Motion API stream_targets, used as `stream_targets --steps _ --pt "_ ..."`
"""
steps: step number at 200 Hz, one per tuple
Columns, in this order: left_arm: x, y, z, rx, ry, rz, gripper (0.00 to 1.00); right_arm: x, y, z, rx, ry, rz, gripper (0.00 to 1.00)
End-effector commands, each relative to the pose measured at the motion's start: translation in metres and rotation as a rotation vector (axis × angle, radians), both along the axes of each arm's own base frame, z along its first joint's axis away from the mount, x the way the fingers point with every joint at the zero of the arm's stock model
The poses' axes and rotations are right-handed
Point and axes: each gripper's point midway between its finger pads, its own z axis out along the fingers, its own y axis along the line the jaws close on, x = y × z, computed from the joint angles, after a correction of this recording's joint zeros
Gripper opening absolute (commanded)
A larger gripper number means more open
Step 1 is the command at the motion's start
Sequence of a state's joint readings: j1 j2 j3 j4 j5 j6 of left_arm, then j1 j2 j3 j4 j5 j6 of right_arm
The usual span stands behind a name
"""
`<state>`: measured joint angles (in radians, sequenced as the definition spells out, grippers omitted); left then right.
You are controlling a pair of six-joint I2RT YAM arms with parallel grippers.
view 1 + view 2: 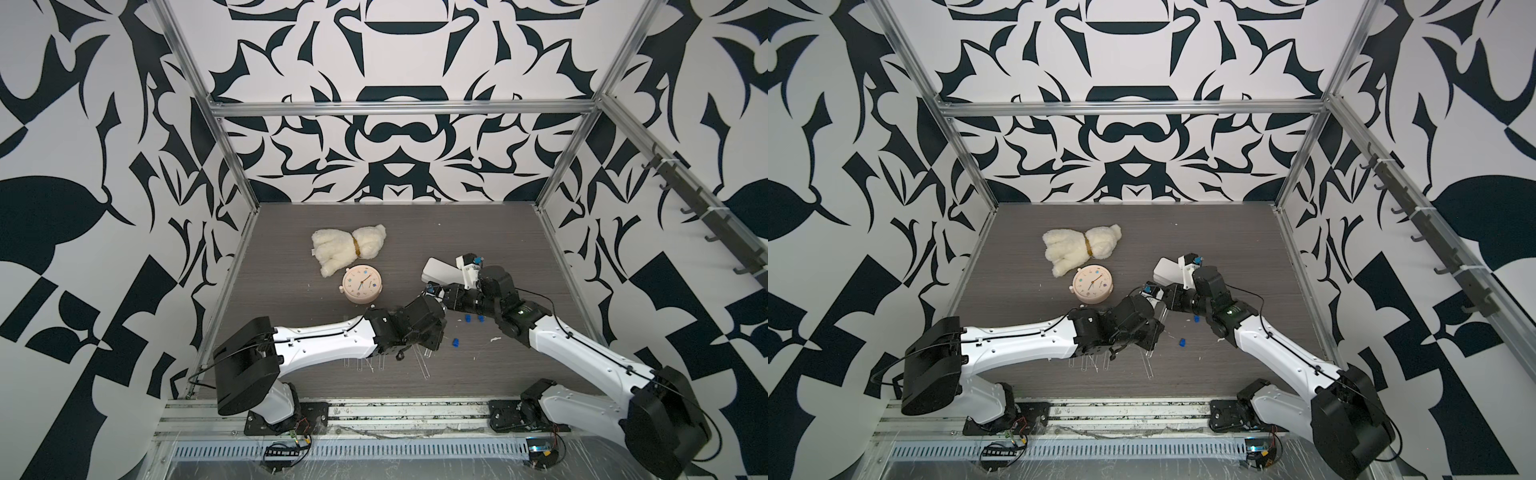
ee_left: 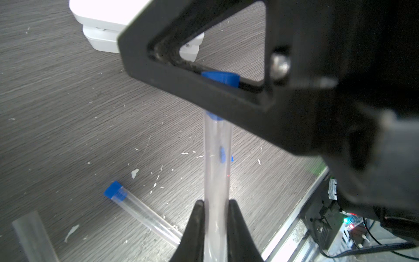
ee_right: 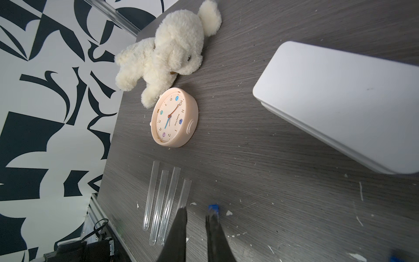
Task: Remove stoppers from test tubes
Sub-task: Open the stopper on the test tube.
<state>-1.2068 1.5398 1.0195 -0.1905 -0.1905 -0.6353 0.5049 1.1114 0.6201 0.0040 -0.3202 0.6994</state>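
Tubes: six counted. Four open tubes lie side by side on the table, near the clock on its robot side. One capped tube lies flat close to them. One held tube hangs above the table between the two arms, near the box.

Stoppers: five seen, all blue. The gripped stopper sits on the end of the held tube. A second stopper caps the lying tube. Three loose stoppers show on the table in a top view, beside the right arm.

Left gripper: fingers pinch the held tube at its lower part.
Right gripper: fingers close on the gripped stopper.

Containers: one white box, lid shut, contents hidden.
Other: one plush dog touching the clock.
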Motion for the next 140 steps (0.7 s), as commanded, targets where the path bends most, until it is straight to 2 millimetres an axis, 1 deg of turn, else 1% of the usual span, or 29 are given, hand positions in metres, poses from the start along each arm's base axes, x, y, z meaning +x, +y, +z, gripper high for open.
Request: stream_targets --steps 1,37,77,99,121,140 --pt "-0.004 0.016 -0.008 0.042 0.007 0.017 0.18 0.011 -0.002 0.029 0.029 -0.083 -0.033 0.00" --pt "-0.003 0.019 -0.014 0.068 0.006 0.026 0.17 0.010 0.006 0.036 0.135 -0.043 -0.018 0.00" --pt "-0.003 0.022 -0.019 0.083 0.004 0.030 0.17 0.012 0.008 0.044 0.252 0.002 -0.015 0.00" --pt "-0.003 0.023 -0.022 0.088 0.008 0.033 0.17 0.011 0.009 0.050 0.274 0.003 -0.012 0.00" --pt "-0.002 0.023 -0.021 0.086 0.007 0.034 0.17 0.011 0.008 0.048 0.270 0.007 -0.014 0.00" --pt "-0.003 0.023 -0.020 0.087 0.004 0.034 0.17 0.013 0.005 0.042 0.241 0.007 -0.028 0.00"
